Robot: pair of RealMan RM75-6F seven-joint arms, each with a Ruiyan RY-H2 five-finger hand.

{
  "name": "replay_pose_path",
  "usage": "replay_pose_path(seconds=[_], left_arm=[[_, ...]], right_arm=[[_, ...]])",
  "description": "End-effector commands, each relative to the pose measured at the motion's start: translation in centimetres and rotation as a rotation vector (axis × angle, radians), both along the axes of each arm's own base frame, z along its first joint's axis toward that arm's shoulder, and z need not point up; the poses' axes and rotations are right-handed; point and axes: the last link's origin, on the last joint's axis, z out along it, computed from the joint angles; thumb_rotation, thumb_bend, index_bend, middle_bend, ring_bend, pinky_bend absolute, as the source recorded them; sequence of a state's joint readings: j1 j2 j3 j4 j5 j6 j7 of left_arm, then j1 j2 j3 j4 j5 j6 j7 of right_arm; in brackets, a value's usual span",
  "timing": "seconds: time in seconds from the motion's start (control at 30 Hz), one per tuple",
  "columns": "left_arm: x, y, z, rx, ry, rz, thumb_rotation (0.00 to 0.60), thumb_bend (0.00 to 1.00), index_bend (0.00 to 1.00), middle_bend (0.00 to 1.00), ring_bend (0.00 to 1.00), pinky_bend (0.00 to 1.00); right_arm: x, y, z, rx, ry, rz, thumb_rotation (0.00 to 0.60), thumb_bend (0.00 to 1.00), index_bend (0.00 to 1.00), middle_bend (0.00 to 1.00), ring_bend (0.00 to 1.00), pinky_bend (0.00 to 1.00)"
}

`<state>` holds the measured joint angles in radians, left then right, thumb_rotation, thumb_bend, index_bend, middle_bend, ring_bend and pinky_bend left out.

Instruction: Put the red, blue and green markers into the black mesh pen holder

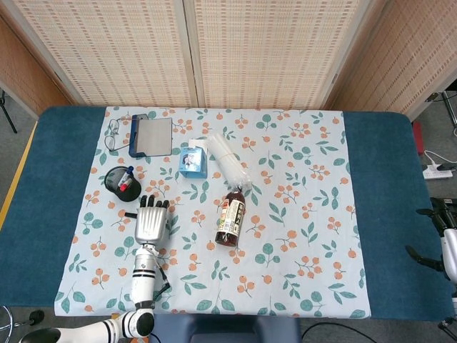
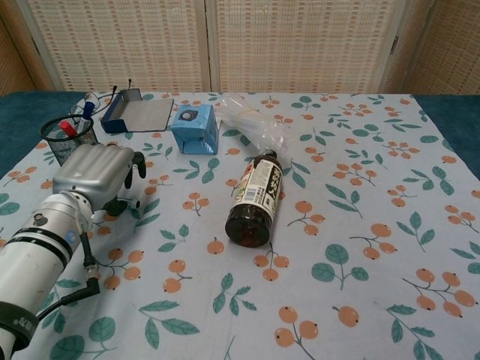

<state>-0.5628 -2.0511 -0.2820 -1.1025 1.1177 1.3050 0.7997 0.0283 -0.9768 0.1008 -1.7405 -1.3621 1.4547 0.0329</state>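
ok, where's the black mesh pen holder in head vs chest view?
Head view: black mesh pen holder left of centre, just up-left of the left robot hand.
Chest view: far left, upper part, behind that robot hand.
Shared landmark: the blue tissue box, to the holder's right in both.
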Motion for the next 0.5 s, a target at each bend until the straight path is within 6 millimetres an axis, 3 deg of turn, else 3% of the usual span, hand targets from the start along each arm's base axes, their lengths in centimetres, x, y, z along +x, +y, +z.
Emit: replay_pose_path(seconds=[0.03,0.5], left_arm=[[-0.16,-0.04,-0.03,-0.003,0.003,0.004,0.600,0.28,0.39,0.46,0.20,0.19],[-0.89,0.32,-0.35,-0.007,0.004,0.019,0.600,0.28,0.40,0.47,0.21,0.19]], right_arm=[[0.03,0.03,0.01,-0.001,0.000,0.001,0.600,0.10,0.28,0.08,0.22,0.18],[0.07,0.06,0.07,-0.004,0.001,0.002,0.600,0.10,0.28,0.08,0.22,0.18]])
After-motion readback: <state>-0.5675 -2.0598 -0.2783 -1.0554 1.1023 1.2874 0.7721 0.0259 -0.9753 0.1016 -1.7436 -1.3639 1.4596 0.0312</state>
